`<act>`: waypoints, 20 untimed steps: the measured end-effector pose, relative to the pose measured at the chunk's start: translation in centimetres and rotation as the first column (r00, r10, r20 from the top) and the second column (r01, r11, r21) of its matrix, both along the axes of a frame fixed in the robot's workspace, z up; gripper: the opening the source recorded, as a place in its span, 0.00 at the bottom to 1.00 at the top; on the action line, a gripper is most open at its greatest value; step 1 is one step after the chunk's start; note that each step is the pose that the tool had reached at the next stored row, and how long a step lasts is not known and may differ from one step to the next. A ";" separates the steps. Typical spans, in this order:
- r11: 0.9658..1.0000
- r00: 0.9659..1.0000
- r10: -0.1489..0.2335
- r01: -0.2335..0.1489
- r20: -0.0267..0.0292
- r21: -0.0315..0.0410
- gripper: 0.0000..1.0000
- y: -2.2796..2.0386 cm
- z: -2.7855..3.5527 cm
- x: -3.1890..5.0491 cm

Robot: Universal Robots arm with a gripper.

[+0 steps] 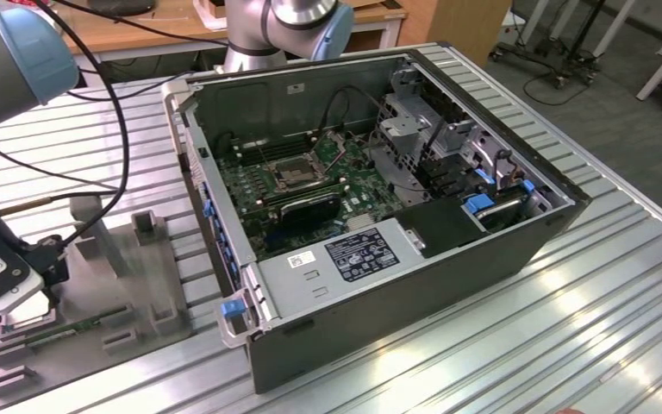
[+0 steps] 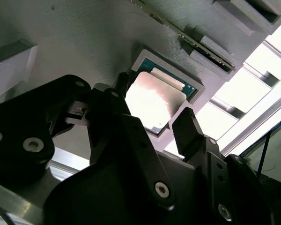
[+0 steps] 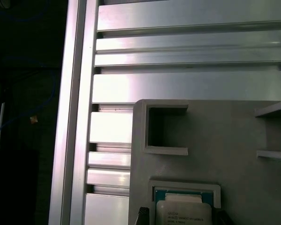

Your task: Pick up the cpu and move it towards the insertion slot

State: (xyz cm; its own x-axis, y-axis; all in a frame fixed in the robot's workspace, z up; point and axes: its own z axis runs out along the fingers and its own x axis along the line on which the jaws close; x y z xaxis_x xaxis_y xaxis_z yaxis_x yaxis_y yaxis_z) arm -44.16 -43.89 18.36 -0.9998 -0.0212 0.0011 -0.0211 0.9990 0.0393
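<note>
in the second wrist view your gripper (image 2: 153,99) stands spread, straddling the cpu (image 2: 155,103) — the insertion slot (image 1: 290,175) lies at two o'clock from it in the exterior view

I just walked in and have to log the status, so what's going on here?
A robot arm holds its hand low over the grey tray. The hand is open, with a finger on either side of the cpu. The cpu lies flat in the tray's square recess and has not yet been lifted. The insertion slot sits on the green board inside the open computer case, on the exterior view's right of the tray.
</note>
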 end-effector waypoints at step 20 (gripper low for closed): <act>1.000 1.000 0.000 0.000 0.000 0.000 0.54 0.01 -0.03 0.00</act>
